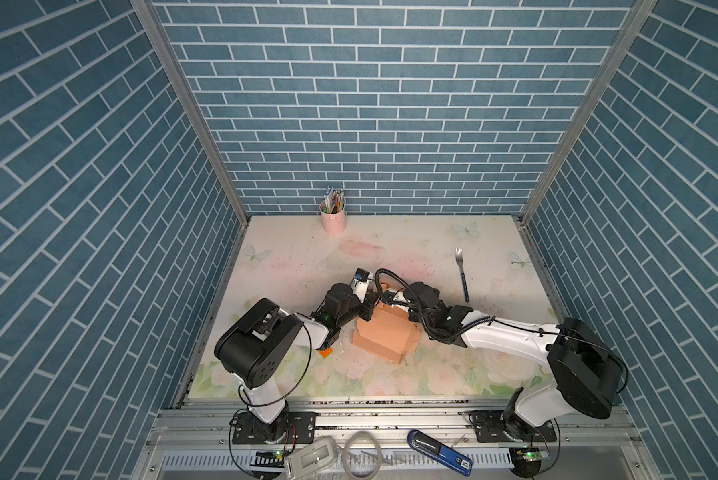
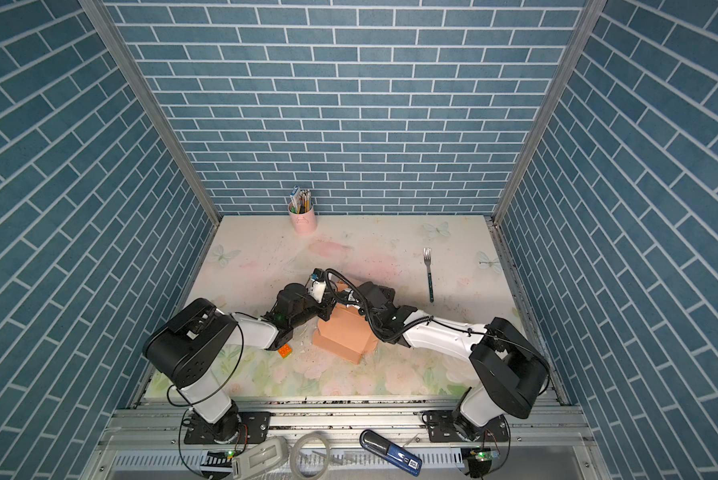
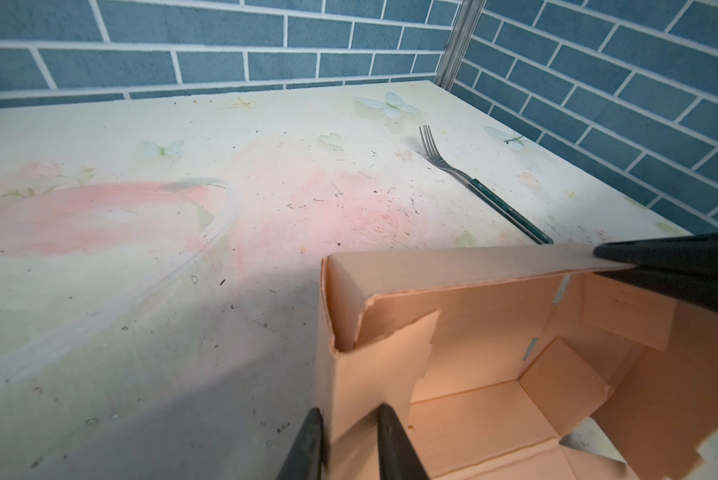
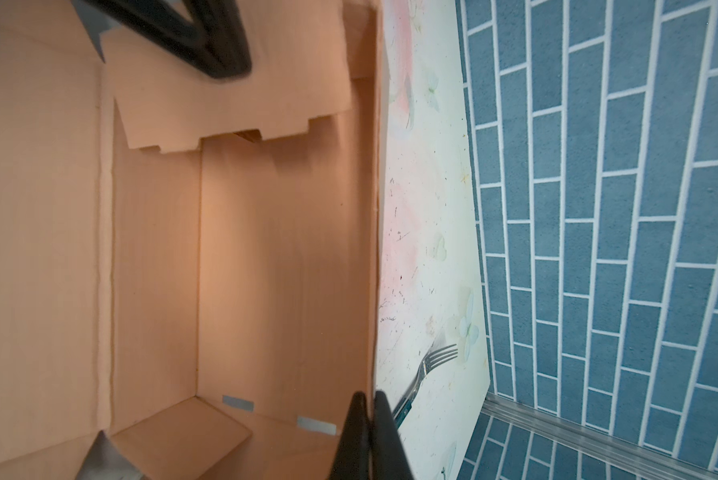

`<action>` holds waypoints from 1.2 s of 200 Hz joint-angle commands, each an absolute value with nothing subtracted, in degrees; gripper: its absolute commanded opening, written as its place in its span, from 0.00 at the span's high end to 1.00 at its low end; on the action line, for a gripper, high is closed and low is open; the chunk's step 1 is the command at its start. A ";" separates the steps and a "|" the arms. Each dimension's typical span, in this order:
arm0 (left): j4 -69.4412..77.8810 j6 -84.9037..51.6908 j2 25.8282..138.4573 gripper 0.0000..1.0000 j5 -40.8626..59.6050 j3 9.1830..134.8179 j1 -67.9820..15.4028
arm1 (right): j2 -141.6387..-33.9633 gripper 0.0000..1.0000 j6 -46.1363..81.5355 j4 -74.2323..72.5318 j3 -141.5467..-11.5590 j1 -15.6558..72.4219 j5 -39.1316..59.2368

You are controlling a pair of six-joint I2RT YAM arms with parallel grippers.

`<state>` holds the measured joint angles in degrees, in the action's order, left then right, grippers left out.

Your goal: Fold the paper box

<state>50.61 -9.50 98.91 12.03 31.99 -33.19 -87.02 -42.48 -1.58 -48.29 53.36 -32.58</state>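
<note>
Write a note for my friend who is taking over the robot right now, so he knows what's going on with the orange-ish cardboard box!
Left gripper: straddles a corner wall of the peach-orange thin cardboard paper box; clamped or not, unclear.
Right gripper: shut on another wall's top edge.
Box: mid-table on the floral tabletop, between both arms.
Done: walls stand up; top open.
To do: a notched flap leans loose inside; probably tuck it and close up.

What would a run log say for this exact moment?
stage: folding paper box | left end effector: astride corner wall, grip unclear | right end effector: shut on rim
</note>
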 commanded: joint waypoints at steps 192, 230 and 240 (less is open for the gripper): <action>48.65 -7.17 98.80 0.70 10.99 33.50 -34.01 | -86.38 0.95 -43.49 -2.11 -49.31 55.02 -31.82; 49.34 -7.08 98.09 0.70 10.61 31.38 -34.34 | -86.22 0.95 -43.42 -2.29 -49.22 55.02 -32.15; 49.63 -7.12 98.18 0.70 10.49 31.25 -34.37 | -86.18 0.95 -43.33 -2.37 -49.22 55.06 -32.01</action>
